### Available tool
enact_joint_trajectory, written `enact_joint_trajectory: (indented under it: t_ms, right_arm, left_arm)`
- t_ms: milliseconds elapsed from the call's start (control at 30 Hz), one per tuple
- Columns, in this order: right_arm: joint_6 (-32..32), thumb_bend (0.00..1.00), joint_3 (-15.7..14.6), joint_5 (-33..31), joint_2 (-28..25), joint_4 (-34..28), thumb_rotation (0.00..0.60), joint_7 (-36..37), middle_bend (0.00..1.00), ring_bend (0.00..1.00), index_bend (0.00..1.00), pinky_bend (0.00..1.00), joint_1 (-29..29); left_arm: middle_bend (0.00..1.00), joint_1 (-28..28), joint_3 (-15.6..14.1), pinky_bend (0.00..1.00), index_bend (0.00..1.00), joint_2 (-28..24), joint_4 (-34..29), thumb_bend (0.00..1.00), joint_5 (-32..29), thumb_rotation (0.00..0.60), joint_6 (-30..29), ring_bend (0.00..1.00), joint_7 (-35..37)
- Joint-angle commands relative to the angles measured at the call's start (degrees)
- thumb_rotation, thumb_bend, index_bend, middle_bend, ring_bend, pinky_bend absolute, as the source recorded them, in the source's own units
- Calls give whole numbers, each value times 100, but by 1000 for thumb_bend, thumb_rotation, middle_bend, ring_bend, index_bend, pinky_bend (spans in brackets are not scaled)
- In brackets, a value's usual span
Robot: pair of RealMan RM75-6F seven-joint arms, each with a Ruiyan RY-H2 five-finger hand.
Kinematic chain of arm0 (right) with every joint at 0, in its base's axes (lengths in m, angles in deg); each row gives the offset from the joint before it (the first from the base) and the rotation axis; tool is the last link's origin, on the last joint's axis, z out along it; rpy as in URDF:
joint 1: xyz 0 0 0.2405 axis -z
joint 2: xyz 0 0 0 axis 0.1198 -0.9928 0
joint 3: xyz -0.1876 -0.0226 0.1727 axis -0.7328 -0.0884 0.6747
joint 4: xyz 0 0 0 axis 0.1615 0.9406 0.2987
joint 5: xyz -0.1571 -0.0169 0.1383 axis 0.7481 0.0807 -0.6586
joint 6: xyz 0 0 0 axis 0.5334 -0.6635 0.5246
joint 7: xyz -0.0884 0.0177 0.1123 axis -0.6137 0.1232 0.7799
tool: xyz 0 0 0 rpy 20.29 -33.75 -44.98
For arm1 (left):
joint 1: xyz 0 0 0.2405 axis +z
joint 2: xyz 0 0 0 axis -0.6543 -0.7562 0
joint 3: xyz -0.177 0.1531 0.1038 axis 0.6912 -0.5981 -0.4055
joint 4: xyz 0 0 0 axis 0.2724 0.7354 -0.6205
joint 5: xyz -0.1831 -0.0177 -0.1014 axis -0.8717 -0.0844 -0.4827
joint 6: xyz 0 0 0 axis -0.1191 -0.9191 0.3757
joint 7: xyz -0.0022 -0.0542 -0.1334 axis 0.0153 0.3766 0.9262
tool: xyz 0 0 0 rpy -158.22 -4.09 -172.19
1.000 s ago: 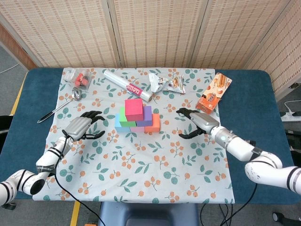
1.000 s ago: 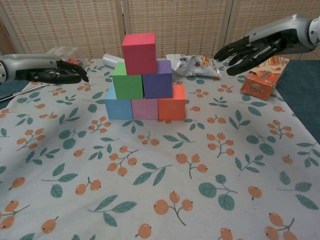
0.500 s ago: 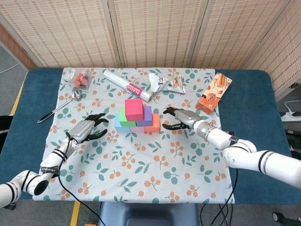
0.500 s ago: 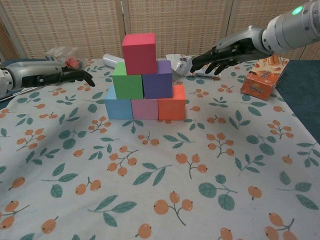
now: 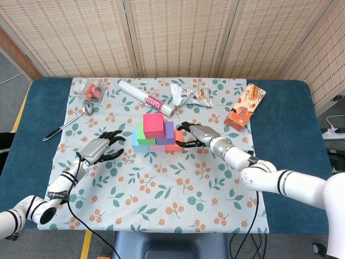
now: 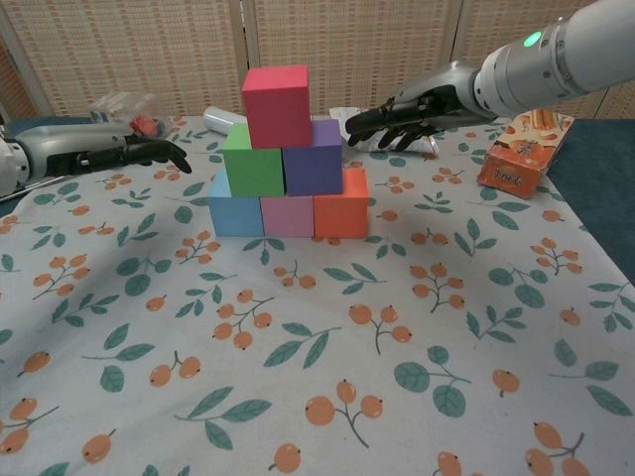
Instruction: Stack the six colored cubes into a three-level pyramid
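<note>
A three-level pyramid of cubes stands mid-cloth. A blue cube [image 6: 235, 214], a pink cube [image 6: 288, 215] and an orange cube [image 6: 341, 203] form the bottom row. On them sit a green cube [image 6: 252, 160] and a purple cube [image 6: 314, 157], with a magenta cube [image 6: 277, 105] [image 5: 153, 125] on top. My right hand [image 6: 397, 112] [image 5: 194, 134] hovers open just right of the stack, fingertips close beside the orange and purple cubes, holding nothing. My left hand [image 6: 124, 152] [image 5: 99, 147] floats open to the left, apart from the blue cube.
On the floral cloth [image 5: 178, 199] lie a foil roll [image 5: 146, 97], a snack bag [image 5: 190, 95], an orange box [image 5: 245, 106] [image 6: 523, 150], a bag of red items [image 5: 89, 88] and a ladle [image 5: 69, 122]. Blue table [image 5: 291, 156] extends right.
My right hand has swung in from the far right toward the stack, now nearly at the orange and purple cubes. My left hand has shifted only slightly. The pyramid has not moved.
</note>
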Motion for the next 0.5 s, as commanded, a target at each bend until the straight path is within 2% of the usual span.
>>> enact_joint_trajectory:
  t_ms: [33,500]
  right_arm:
    - [-24,436,-11,-42,39,24,211,-32,0,0,215,0,-24]
    - [-61,436,-45,-210,211,112,211,-130,0,0,208,0,-93]
  left_arm:
    - [0,3,-5,48,199,3,-11,297,53,1,-22,0,21]
    - [0,-91,55,48,188,144,103,297,45,4,70,0,4]
